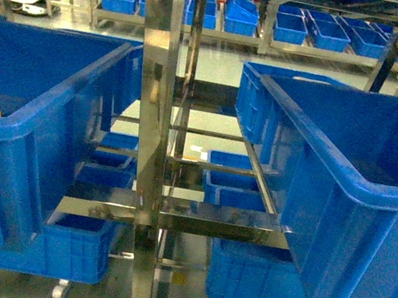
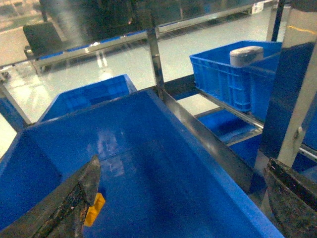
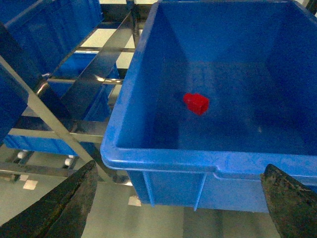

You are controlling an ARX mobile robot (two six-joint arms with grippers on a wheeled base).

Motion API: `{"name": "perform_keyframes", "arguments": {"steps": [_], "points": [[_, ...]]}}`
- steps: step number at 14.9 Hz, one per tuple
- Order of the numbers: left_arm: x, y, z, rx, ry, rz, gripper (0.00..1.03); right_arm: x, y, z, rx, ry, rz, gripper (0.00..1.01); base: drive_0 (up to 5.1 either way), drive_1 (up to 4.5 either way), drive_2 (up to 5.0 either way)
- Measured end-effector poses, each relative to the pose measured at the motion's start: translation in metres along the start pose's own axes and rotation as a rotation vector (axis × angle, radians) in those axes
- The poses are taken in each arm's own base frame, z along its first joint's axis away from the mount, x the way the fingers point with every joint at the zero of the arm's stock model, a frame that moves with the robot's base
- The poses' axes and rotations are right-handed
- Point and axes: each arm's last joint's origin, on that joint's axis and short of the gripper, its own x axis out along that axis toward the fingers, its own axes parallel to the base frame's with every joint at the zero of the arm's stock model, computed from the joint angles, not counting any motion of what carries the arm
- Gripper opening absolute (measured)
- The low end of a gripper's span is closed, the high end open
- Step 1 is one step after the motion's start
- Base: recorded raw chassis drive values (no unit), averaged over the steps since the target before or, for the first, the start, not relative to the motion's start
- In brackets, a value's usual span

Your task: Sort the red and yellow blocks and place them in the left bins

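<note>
My left tool [image 2: 176, 198] hangs released over the deep blue plastic crate on the left [image 1: 44, 110], where the small orange-yellow plastic brick [image 2: 94, 209] lies on the floor near the close wall. My right tool [image 3: 178, 198] is also spread wide, empty, above the right blue crate [image 3: 163, 156], where the bright red plastic brick [image 3: 196, 103] sits mid-floor. I judge the red one comes next: descend, grasp, carry it left.
</note>
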Motion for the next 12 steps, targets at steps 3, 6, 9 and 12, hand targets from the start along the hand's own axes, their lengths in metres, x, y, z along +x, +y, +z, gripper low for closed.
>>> {"name": "perform_keyframes", "arguments": {"steps": [3,6,9,12], "points": [[0.000,-0.001,-0.001,-0.019,-0.050,0.065,0.93,0.002,0.001,0.000,-0.017,-0.106,-0.032,0.95,0.0,0.00,0.0],[-0.025,-0.029,-0.033,-0.172,-0.098,0.223,0.55,-0.011,-0.008,-0.041,-0.027,-0.423,-0.186,0.56,0.0,0.00,0.0],[-0.046,-0.049,-0.053,-0.204,-0.103,0.221,0.17,-0.026,-0.018,-0.062,-0.028,-0.452,-0.187,0.18,0.0,0.00,0.0],[-0.061,-0.069,-0.065,-0.209,-0.104,0.220,0.02,-0.035,-0.017,-0.082,-0.031,-0.446,-0.188,0.02,0.0,0.00,0.0]]}}
